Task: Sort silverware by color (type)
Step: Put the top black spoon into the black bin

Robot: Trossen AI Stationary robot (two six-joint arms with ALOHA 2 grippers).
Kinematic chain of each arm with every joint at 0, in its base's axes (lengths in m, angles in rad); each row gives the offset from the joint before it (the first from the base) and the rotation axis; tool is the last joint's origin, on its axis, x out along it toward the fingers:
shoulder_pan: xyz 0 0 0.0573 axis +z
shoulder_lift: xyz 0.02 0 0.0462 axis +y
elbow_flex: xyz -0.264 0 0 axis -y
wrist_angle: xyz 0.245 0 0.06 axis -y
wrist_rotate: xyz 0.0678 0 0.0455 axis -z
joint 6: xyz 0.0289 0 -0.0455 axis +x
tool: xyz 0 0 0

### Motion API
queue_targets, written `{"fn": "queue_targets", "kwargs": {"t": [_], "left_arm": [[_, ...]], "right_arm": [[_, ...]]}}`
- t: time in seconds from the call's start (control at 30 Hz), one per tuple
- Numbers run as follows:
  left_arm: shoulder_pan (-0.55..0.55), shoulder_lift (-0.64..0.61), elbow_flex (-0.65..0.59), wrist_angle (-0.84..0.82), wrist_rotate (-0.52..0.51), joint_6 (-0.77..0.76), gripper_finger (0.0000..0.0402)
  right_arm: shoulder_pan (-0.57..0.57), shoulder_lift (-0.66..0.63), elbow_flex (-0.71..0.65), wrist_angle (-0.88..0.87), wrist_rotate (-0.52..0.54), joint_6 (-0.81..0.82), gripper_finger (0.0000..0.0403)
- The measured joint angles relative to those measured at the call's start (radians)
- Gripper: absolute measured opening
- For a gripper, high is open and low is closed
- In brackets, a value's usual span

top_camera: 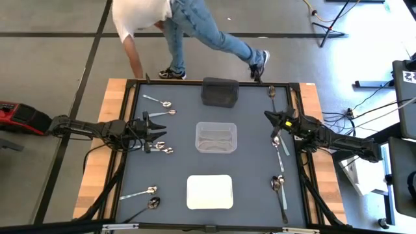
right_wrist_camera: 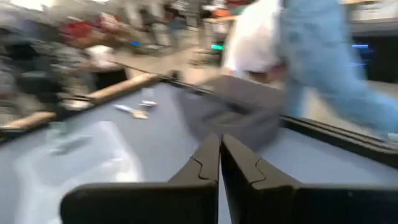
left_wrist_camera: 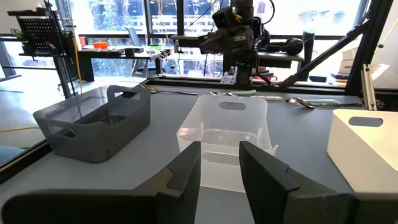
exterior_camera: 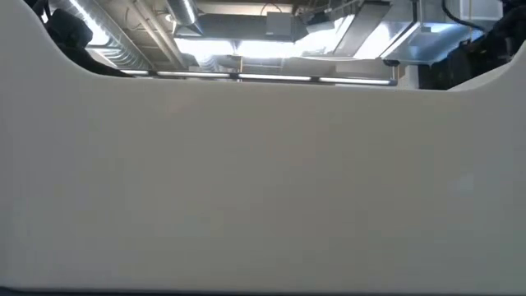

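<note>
No legible text, label, brand, number or sign found in any view. A black-and-white patterned marker (top_camera: 409, 76) sits on equipment beyond the table's (top_camera: 130, 175) right edge; its pattern cannot be read.

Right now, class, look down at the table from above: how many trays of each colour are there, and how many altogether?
dark grey tray: 1
clear tray: 1
white tray: 1
Total: 3
</note>
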Motion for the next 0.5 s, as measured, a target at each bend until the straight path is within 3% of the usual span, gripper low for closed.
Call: {"fn": "queue_targets", "kwargs": {"t": [0.33,0.5], "left_arm": [[0.000,0.000,0.000,0.025,0.000,-0.032,0.0105],[0.000,0.000,0.000,0.074,0.031,-0.032,0.0105]], "right_arm": [[-0.015,0.329,0.253,-0.215,0.344,-0.059,0.0007],[-0.136,0.499,0.348,-0.294,0.302,-0.057,0.0007]]}}
